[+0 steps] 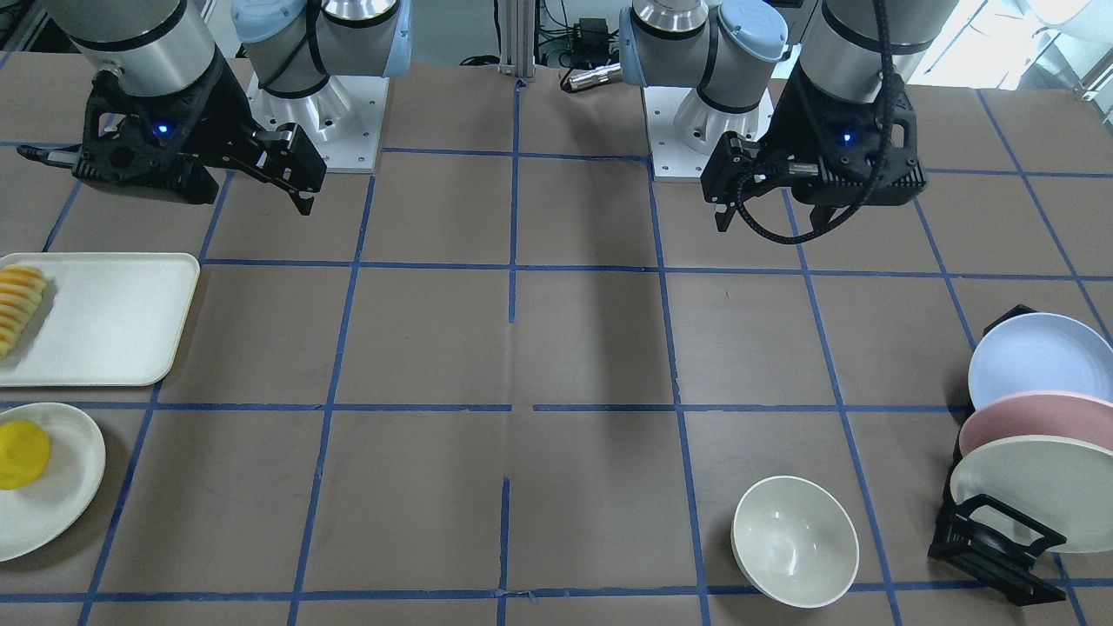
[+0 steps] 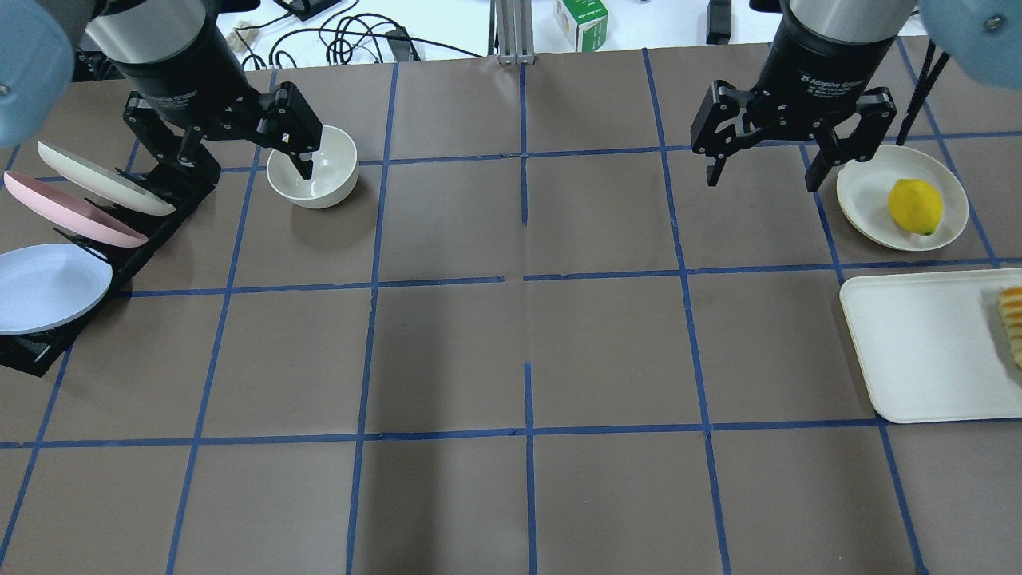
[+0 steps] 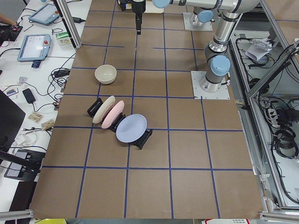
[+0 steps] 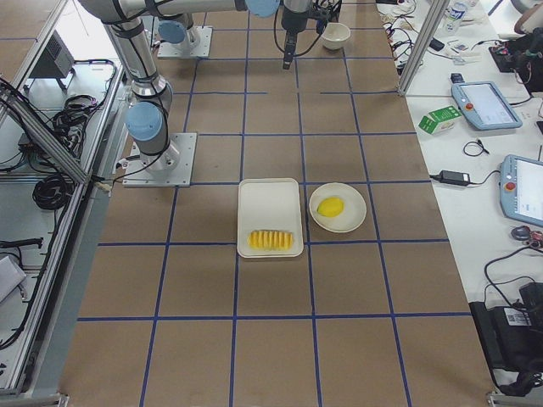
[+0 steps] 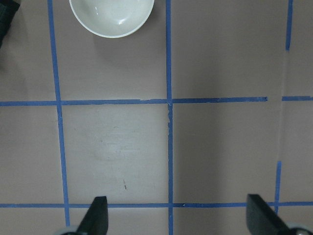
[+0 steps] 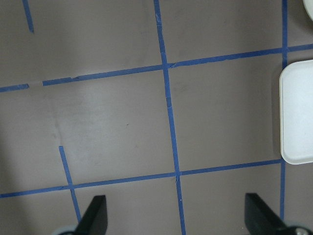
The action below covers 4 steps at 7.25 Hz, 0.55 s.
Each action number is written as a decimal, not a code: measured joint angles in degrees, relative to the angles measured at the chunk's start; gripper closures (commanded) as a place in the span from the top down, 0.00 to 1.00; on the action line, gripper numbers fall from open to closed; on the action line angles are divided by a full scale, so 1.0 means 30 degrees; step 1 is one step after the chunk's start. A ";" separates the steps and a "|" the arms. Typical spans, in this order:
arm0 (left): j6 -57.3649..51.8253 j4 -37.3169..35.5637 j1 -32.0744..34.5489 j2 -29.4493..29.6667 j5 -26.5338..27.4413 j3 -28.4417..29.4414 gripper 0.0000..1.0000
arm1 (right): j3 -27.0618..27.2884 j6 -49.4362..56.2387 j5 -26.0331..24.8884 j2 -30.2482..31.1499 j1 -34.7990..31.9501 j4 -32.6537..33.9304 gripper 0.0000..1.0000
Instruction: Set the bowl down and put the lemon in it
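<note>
Hovering wide open and empty, the left gripper (image 5: 178,218) hangs clear of the bowl (image 1: 796,541), lower right in the front view. Right gripper (image 2: 762,182), equally open and empty, waits near the lemon (image 2: 915,206), upper right overhead. Judgement: bowl grasp pending; descend onto its rim.

— What's on the bench (image 4: 212,339)?
— Midway along it, there's a white tray (image 4: 270,203) with a ridged, golden bread roll at its near end. Just right of it is a round plate (image 4: 352,219), and the lemon (image 4: 330,206) lies on it.
— And the bowl (image 4: 336,35)?
— It's at the far end, upright, well apart from the lemon. A dark pincer (image 4: 288,52) hangs just left of it. Its jaws stand wide open.
— The arms?
— The right arm (image 4: 140,119) rises from its base near the left edge.
</note>
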State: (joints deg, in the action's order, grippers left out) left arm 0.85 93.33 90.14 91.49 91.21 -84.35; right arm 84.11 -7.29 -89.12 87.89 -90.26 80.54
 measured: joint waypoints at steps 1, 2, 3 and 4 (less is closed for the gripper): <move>0.0080 -0.0040 0.0008 -0.0011 0.0005 0.0017 1.00 | 0.0001 -0.0002 0.0000 0.0001 0.0000 -0.0014 1.00; 0.0110 -0.0116 0.0007 0.0086 -0.0026 0.0032 1.00 | 0.0001 -0.0002 -0.0001 0.0000 0.0000 -0.0022 1.00; 0.0106 -0.0151 -0.0005 0.0143 -0.0020 0.0032 1.00 | 0.0001 -0.0002 0.0000 0.0000 -0.0003 -0.0006 1.00; 0.0100 -0.0164 -0.0013 0.0206 -0.0016 0.0028 1.00 | 0.0000 -0.0002 -0.0001 0.0000 -0.0016 0.0060 1.00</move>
State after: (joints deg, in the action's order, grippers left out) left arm 1.15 92.83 90.10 92.10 91.16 -84.27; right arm 84.11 -7.30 -89.12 87.89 -90.31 80.72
